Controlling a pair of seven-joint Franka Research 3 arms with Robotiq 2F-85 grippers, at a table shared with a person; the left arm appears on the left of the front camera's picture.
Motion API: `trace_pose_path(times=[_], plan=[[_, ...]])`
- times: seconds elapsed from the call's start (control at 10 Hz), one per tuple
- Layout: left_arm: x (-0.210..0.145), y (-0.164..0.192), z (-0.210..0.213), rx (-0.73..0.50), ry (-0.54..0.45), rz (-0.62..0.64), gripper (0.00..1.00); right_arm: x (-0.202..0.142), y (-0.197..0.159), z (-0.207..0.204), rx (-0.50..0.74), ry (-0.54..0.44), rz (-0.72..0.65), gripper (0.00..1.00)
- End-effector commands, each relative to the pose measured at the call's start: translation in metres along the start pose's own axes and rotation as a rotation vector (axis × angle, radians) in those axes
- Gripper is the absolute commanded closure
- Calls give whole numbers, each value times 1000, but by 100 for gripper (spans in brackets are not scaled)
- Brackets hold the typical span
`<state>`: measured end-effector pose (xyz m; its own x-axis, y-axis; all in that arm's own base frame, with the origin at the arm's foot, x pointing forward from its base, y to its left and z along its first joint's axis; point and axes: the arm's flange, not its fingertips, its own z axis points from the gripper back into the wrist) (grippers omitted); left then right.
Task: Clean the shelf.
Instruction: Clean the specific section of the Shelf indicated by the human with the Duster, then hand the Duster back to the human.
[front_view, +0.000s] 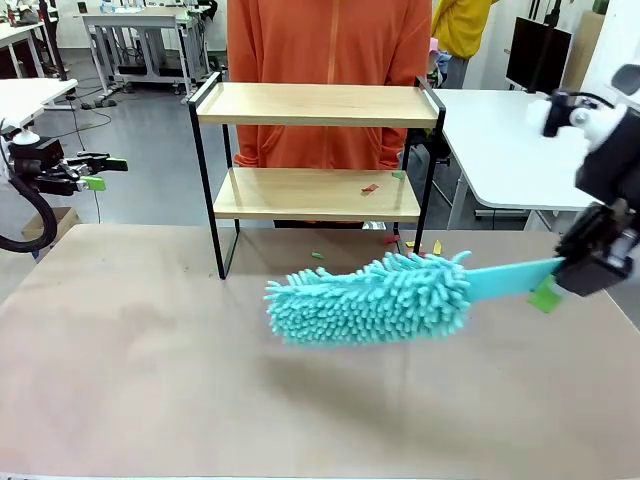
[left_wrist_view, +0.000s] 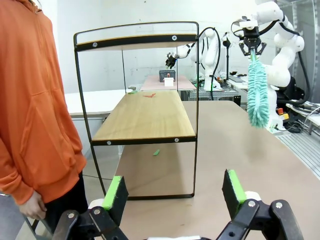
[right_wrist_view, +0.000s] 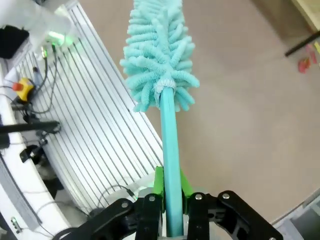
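Observation:
The shelf (front_view: 318, 104) stands at the table's far side, with two light wooden boards in a black frame. Small red and green scraps (front_view: 371, 187) lie on its lower board. My right gripper (front_view: 556, 283) is shut on the handle of a teal fluffy duster (front_view: 372, 299), whose head hangs over the table in front of the shelf, apart from it. In the right wrist view the handle (right_wrist_view: 168, 145) runs up between the green pads of the right gripper (right_wrist_view: 170, 186). My left gripper (front_view: 92, 174) stands open off the table's left side; the left wrist view shows the left gripper (left_wrist_view: 174, 190) empty, facing the shelf's end (left_wrist_view: 145, 116).
A person in an orange top (front_view: 328, 45) stands right behind the shelf. Several small coloured scraps (front_view: 424, 246) lie on the brown table (front_view: 150, 370) near the shelf's right legs. White tables (front_view: 505, 145) stand to the right and far left.

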<state>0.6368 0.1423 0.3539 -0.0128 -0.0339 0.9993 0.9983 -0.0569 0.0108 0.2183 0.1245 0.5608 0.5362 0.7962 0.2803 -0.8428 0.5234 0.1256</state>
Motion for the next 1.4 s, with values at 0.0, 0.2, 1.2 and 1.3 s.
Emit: trace_pose_path(times=[0.0,0.2,1.2,1.3], plan=[[3,-2,-1,-5,2,-1,0,-6,-21,0,5,31,57,87],[3,-2,-1,-5,2,-1,0,-7,-10,-1,1,20,14,87],[3,-2,-1,-5,2,-1,0,-7,-10,-1,1,20,14,87],[0,0,0,0,0,0,0,-6,-12,-2,1,28,20,87]])
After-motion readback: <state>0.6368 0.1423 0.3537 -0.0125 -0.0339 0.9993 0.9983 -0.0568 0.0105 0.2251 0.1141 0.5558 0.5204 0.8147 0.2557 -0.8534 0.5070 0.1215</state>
